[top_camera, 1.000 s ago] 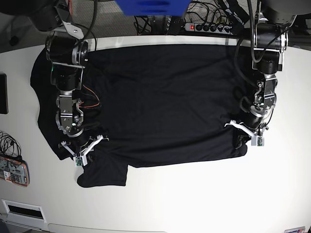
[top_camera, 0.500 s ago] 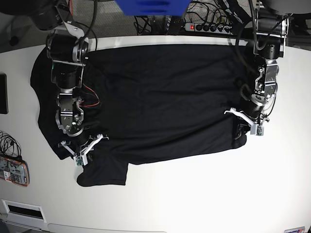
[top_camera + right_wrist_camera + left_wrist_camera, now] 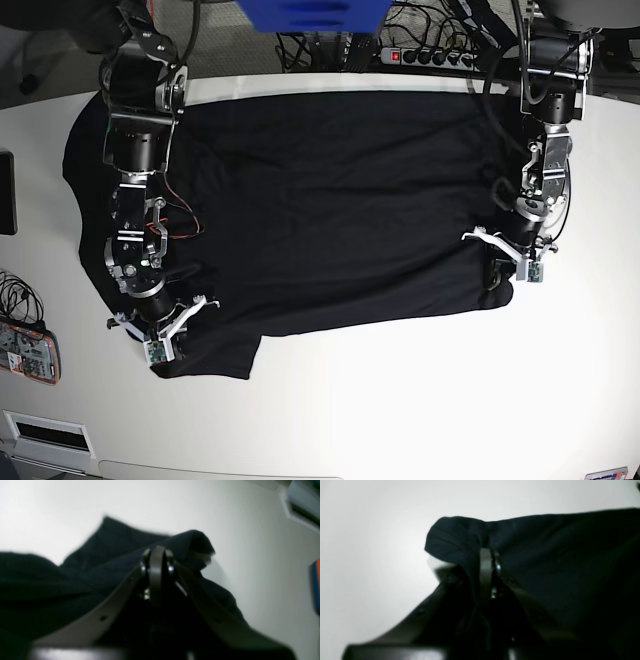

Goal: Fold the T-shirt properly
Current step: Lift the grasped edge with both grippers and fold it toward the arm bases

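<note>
Lying spread across the white table, the T-shirt shows no print, label or readable text. Left gripper is pressed together, pinching the shirt's near corner, cloth bunched over its tips. Right gripper likewise clamps the shirt's opposite near corner. Bare table runs along the shirt's whole near hem; power strip sits beyond its far edge.
</note>
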Controlling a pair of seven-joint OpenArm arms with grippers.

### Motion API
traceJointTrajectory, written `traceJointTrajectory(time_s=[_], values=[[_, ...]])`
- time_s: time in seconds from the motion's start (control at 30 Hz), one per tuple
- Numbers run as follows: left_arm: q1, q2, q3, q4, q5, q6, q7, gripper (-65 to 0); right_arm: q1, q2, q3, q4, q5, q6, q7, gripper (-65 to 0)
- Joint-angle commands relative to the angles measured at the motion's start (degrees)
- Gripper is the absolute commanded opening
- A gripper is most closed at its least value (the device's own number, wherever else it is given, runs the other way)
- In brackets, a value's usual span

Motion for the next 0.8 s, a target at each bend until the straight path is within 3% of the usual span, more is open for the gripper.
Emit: traceJointTrajectory(time_s=[0.0,0.27,0.47,0.77], values=[[-0.51,-1.20,-0.21,0.31,0.28,1.21,0.98,-65.0,0.66,0.49,0.28,1.60,0.54,-0.21,1.37,-65.0],[-2.01,-4.01,-0.21,3.48,0.28,1.21,1.41,-65.0,0.05,0.49,0.36,2.31,0.54,-0.21,1.28,-65.0],[-2.53,-4.10,-0.12,4.01,0.37,1.21,1.41,-65.0,-0.04,0.49,0.36,3.45,0.54,-0.21,1.20,-65.0],[-1.04,-4.01,-0.21,8.14,0.37,1.21,1.50,-65.0,-1.97,0.49,0.36,9.51,0.54,-0.21,-4.26,-65.0]])
